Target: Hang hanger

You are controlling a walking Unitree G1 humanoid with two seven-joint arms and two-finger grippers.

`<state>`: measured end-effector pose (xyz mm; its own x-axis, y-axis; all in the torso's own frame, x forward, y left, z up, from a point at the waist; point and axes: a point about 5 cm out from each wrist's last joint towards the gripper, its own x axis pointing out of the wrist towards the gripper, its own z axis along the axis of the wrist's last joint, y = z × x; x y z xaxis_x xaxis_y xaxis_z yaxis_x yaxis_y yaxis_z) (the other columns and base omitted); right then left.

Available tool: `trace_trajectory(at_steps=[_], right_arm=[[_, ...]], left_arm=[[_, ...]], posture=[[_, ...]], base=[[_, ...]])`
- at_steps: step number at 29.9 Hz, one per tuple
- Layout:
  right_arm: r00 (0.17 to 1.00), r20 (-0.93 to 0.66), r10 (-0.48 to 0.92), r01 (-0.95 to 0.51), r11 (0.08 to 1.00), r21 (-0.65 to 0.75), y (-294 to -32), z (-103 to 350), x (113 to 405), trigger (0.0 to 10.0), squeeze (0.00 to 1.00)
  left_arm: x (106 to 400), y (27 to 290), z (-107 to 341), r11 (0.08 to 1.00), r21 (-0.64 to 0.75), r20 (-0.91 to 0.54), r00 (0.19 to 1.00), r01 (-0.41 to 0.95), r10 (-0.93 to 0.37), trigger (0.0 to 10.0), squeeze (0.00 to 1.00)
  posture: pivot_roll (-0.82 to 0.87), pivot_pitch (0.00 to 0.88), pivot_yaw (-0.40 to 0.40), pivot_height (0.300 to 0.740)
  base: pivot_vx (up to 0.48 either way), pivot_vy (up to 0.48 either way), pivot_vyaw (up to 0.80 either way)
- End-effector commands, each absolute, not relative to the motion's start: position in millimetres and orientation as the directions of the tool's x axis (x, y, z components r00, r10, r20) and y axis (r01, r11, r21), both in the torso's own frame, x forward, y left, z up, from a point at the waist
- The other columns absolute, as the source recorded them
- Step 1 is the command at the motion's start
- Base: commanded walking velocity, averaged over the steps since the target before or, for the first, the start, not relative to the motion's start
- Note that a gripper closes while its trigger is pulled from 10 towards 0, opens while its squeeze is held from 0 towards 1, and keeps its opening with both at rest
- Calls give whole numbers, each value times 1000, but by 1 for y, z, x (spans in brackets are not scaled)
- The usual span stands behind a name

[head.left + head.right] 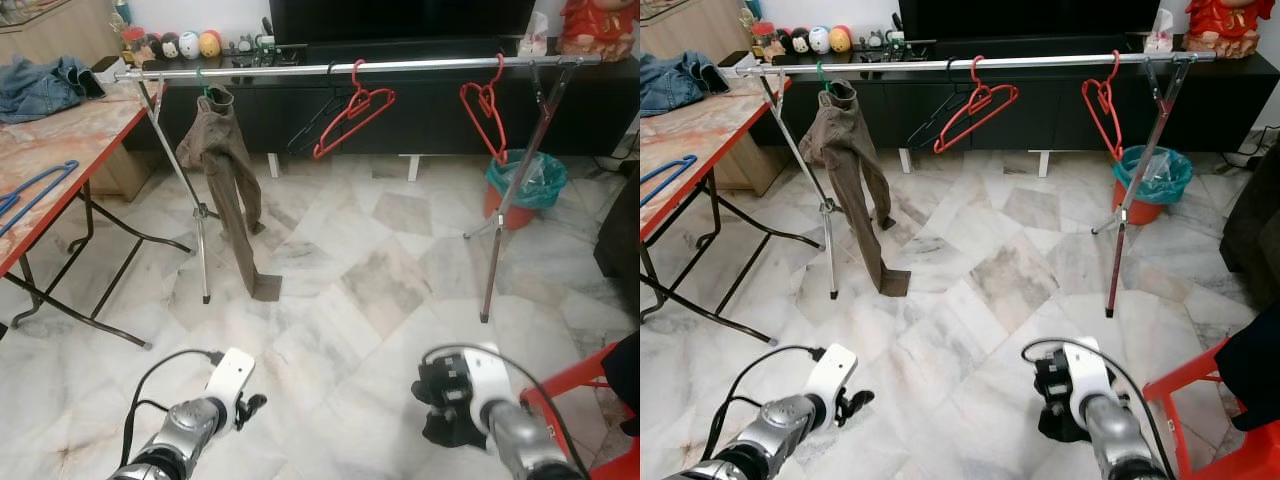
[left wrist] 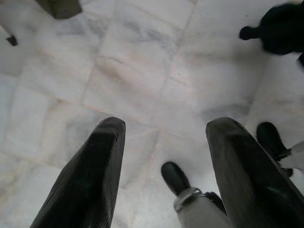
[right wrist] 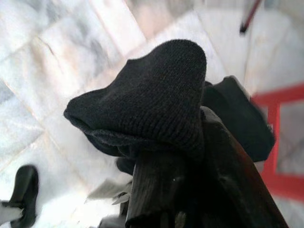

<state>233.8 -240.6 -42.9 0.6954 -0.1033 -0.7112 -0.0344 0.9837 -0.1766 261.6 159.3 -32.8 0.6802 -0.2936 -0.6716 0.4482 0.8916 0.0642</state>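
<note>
From the head views, the rail (image 1: pixel 360 67) ran crosswise well ahead, carrying a red hanger (image 1: pixel 352 110), a second red hanger (image 1: pixel 484 108) and brown trousers (image 1: pixel 225 180). A blue hanger (image 1: pixel 35 190) lay on the counter (image 1: pixel 70 140) to the left, nearer the left end effector (image 1: pixel 245 405). In the left wrist view its fingers (image 2: pixel 90 175) stood spread and empty. In the right wrist view, the right end effector (image 3: pixel 175 180) pinched a dark knitted garment (image 3: pixel 152 99).

Left gripper (image 2: pixel 161 166) jaws apart; right gripper (image 3: pixel 180 190) clamped.
</note>
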Motion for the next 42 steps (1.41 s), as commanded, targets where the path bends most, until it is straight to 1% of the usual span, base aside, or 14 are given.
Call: trace_trajectory(at_steps=[1, 5, 7, 10, 12, 16, 19, 24, 31, 36, 42], right_arm=[[700, -705, -118, 2, 987, -163, -240, -43, 234, 10000, 0], [686, -716, -127, 37, 989, -141, -240, -50, 223, 10000, 0], [672, -729, -131, 55, 990, -126, -237, -56, 215, 10000, 0], [664, -736, -134, 67, 991, -120, -236, -58, 212, 10000, 0], [644, -748, -163, 132, 986, -101, -235, -63, 205, 10000, 0], [612, -770, -180, 161, 982, -101, -233, -70, 194, 10000, 0], [591, -784, -188, 212, 975, -75, -229, -76, 183, 10000, 0], [599, -779, -183, 234, 971, -48, -225, -78, 181, 10000, 0], [605, -769, -207, 245, 967, -68, -232, -75, 184, 10000, 0], [637, -740, -216, 239, 968, -76, -238, -68, 193, 10000, 0], [681, -676, -281, 289, 952, -105, -252, -55, 206, 10000, 0]], left_arm=[[259, 164, -35, 898, 57, -673, 682, 436, -288, 10000, 0], [254, 165, -38, 909, 55, -683, 679, 412, -267, 10000, 0], [248, 169, -43, 930, 38, -693, 681, 365, -239, 10000, 0], [246, 171, -45, 938, 28, -697, 679, 347, -230, 10000, 0], [240, 176, -49, 945, 34, -715, 668, 326, -205, 10000, 0], [237, 179, -51, 949, 39, -722, 666, 314, -190, 10000, 0], [235, 181, -52, 951, 41, -727, 662, 306, -182, 10000, 0], [234, 182, -53, 950, 36, -730, 657, 311, -187, 10000, 0], [234, 182, -53, 952, 29, -731, 656, 305, -188, 10000, 0], [235, 182, -52, 953, 24, -730, 656, 302, -189, 10000, 0], [236, 182, -52, 954, 17, -727, 659, 299, -194, 10000, 0]], posture=[[-32, 29, 75, 740], [-38, 20, 77, 740], [-42, 3, 78, 740], [-44, 0, 78, 740], [-46, 0, 80, 740], [-44, 0, 80, 740], [-41, 0, 83, 740], [-46, 0, 87, 740], [-45, 0, 87, 740], [-43, 0, 87, 740], [-39, 0, 85, 740]], base=[[0, 0, 0], [0, 0, 0], [0, 0, 0], [0, 0, 0], [0, 0, 0], [0, 0, 0], [0, 0, 0], [249, 0, 0], [333, 0, 0], [339, 0, 0], [356, 0, 0]])
